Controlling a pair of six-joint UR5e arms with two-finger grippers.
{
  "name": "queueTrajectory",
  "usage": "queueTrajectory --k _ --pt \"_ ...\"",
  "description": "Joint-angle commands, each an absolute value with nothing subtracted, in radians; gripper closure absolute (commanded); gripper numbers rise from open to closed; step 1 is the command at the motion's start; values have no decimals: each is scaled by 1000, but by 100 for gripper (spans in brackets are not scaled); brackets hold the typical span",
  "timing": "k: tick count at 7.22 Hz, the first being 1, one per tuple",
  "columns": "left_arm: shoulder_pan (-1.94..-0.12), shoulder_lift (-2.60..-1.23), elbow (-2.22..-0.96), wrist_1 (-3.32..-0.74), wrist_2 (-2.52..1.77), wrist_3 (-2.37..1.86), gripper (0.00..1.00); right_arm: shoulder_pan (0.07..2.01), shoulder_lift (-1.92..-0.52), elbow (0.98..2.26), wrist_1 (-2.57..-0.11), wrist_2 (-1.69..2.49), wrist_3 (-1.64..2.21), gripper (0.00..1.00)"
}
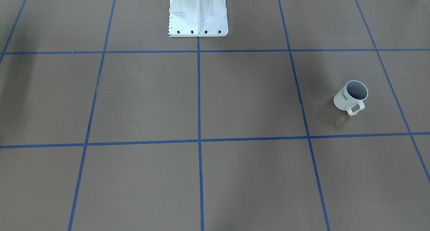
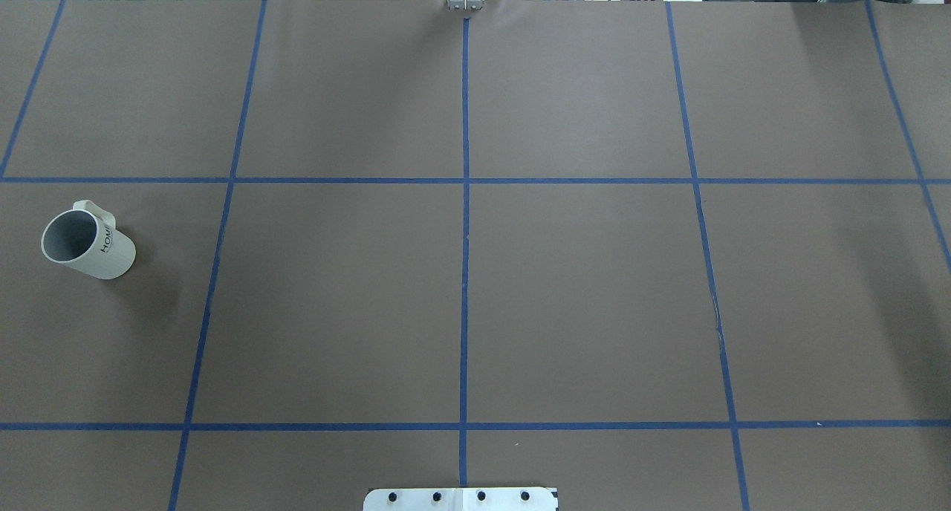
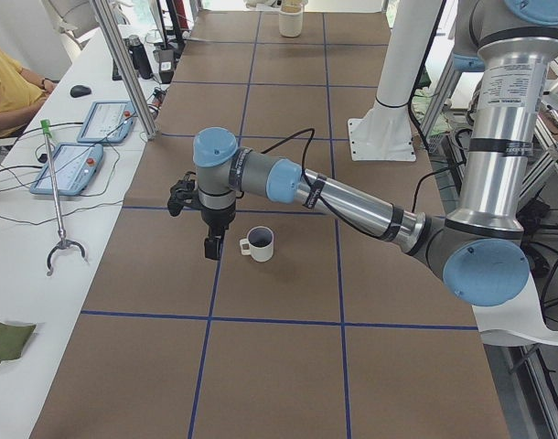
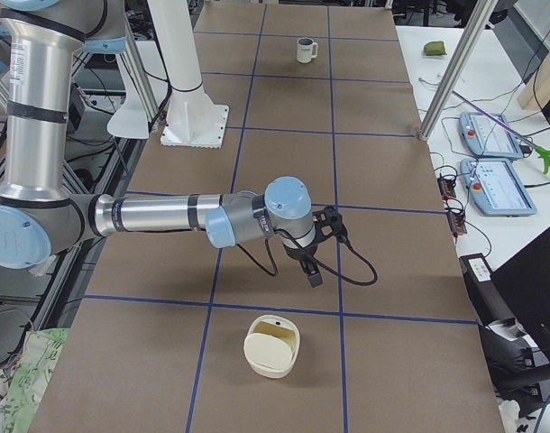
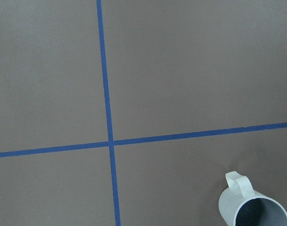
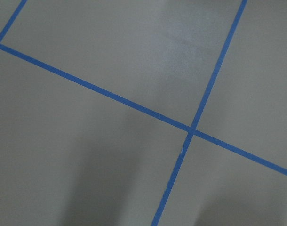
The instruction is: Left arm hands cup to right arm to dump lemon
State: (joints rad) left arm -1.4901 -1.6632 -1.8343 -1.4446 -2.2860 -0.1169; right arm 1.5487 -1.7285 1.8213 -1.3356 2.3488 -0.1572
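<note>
the cup (image 2: 85, 240) stands upright on the brown tabletop (image 2: 579, 288), far over on the robot's left side, inside one of the squares marked off by blue tape (image 2: 465, 273). its handle points away from the robot and the black lettering faces the middle of the tabletop. its inside looks dark grey, and i cannot tell what lies in it. from the table's end, the left arm (image 3: 352, 206) reaches out low over the tabletop with its jaws hanging downward just beside the cup's handle, a small gap between them. i cannot tell whether those jaws are apart or together. its wrist camera catches the cup's rim and handle in the lower right corner. the right arm (image 4: 167, 215) stretches across the other half, well apart from the cup, its jaws pointing down near a tape crossing. i cannot tell their state either. a cream tub (image 4: 270, 345) sits near them, not touching. the white mounting base (image 1: 198, 12) stands between the arms.
</note>
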Motion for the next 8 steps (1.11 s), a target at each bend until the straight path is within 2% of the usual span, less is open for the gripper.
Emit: queueTrajectory --k 1,4,6,8 --pt "-1506 -1675 -1737 -1447 -2290 -42 0 1548 -1666 1827 -1348 2359 -143 0" --pt "-1526 -1606 -1730 -1478 -2370 -25 0 1566 -1591 1812 -1515 2367 -143 0" --pt "-1526 -1600 -1727 -1483 -2372 -35 0 1568 -1624 1810 -1505 2373 -143 0" --pt "-1526 -1606 -1776 -1480 -2365 -38 0 1566 -1678 1835 -1456 2379 -156 0"
